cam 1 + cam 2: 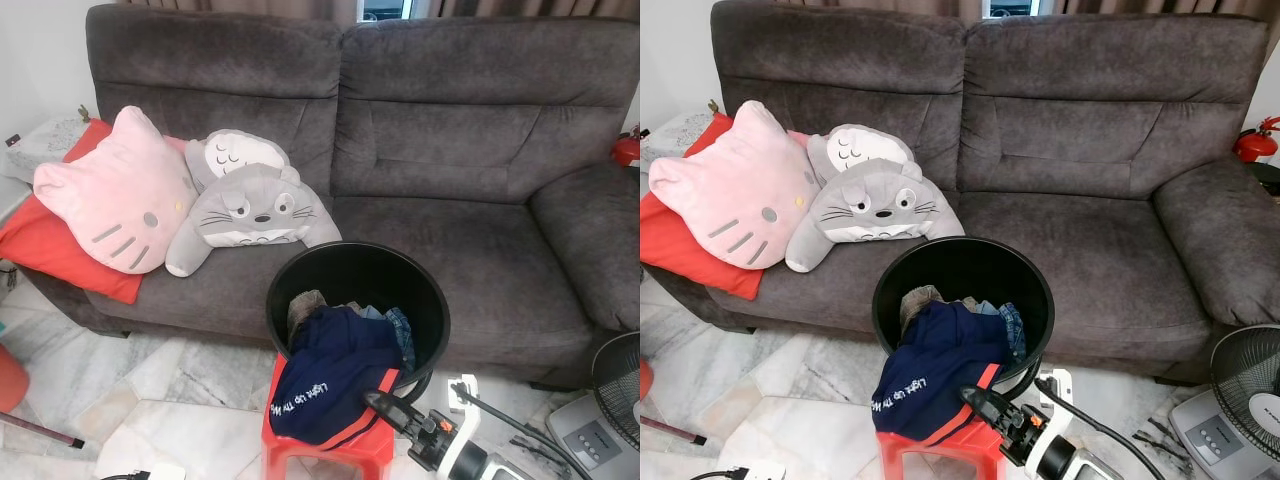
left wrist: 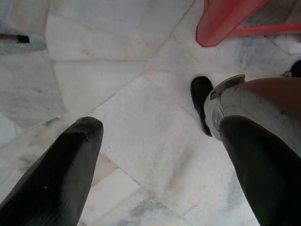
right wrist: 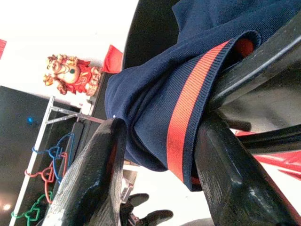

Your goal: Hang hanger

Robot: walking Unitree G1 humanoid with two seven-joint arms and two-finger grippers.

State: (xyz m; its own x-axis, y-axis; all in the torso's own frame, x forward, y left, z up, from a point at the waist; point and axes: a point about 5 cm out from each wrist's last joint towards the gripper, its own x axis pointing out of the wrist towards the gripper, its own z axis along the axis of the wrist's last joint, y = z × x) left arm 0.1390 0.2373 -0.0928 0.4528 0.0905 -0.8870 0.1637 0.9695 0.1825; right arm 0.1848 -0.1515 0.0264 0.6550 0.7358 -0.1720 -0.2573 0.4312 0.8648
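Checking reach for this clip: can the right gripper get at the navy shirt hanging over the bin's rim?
Probably yes. The right gripper is already at the hem of the navy shirt, its open fingers either side of the orange-striped edge. Nothing stands between them; the shirt drapes freely over the black bin.

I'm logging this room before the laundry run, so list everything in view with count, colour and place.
Sofa: 1, dark grey, against the wall.
Cat cushion: 1, pink, on the sofa's left end.
Red cushion: 1, under the cat cushion.
Plush toy: 1, grey and white, beside the cat cushion.
Bucket: 1, black, holding clothes, on the stool.
Stool: 1, red, on the marble floor.
Navy garment: 1, orange stripe, draped over the bucket's rim.
Fan: 1, black grille, far right.
Hangers: several, blue, red, green, on a rack.
Right gripper: open around the garment's striped hem.
Left gripper: open, over the floor.
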